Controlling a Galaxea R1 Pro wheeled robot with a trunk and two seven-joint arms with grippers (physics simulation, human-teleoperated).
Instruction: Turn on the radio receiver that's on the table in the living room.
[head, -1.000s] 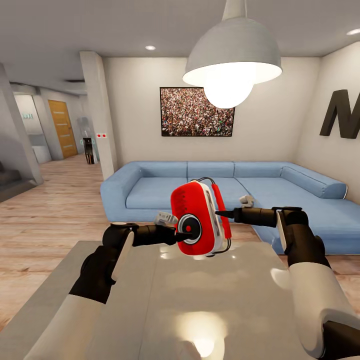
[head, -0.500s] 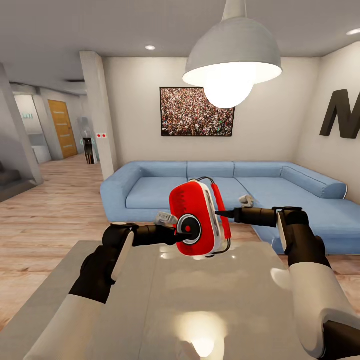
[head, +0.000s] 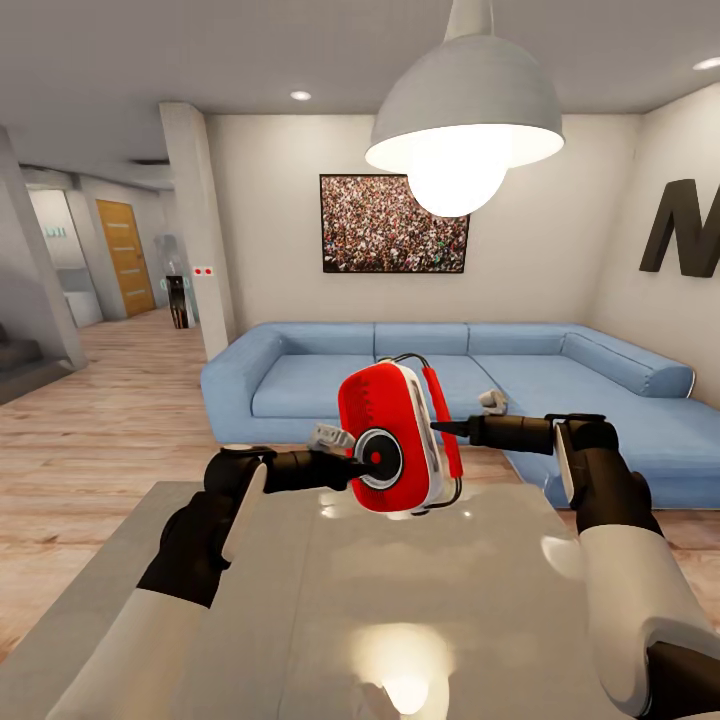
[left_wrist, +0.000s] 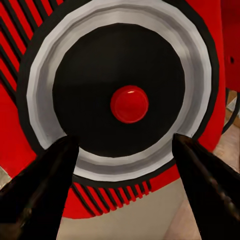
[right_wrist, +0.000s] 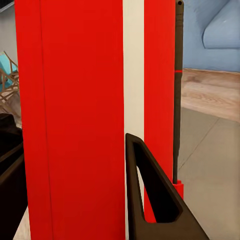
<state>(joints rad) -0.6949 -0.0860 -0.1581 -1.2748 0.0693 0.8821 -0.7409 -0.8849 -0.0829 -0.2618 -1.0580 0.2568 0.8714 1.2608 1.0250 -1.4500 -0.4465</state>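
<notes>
Radio (head: 392, 438) held up above the far end of the bench (head: 430, 600), sofa (head: 300, 385) behind, lamp (head: 462, 110) overhead. Right end effector (head: 440, 427) pinches the radio's side; in right wrist view a finger (right_wrist: 152, 195) lies against the white strip of the radio (right_wrist: 75, 120), the other dark at the frame edge. Left end effector (head: 352, 463) is at the front dial, tips on or just off the dark face, contact unclear. In left wrist view its fingers (left_wrist: 42, 180) stand spread either side of the dial, red centre button (left_wrist: 129, 104) between them, untouched by either.

Judgement: step is pressing the button.

Risks:
- spread fingers straddle the button, so a straight push lands both tips on the dial ring and misses it
- pushing against a side pinch may twist or slip the radio out, dropping it on the bench
- the wire handle (head: 412, 358) is at the right end effector, whose fingers reach across it
</notes>
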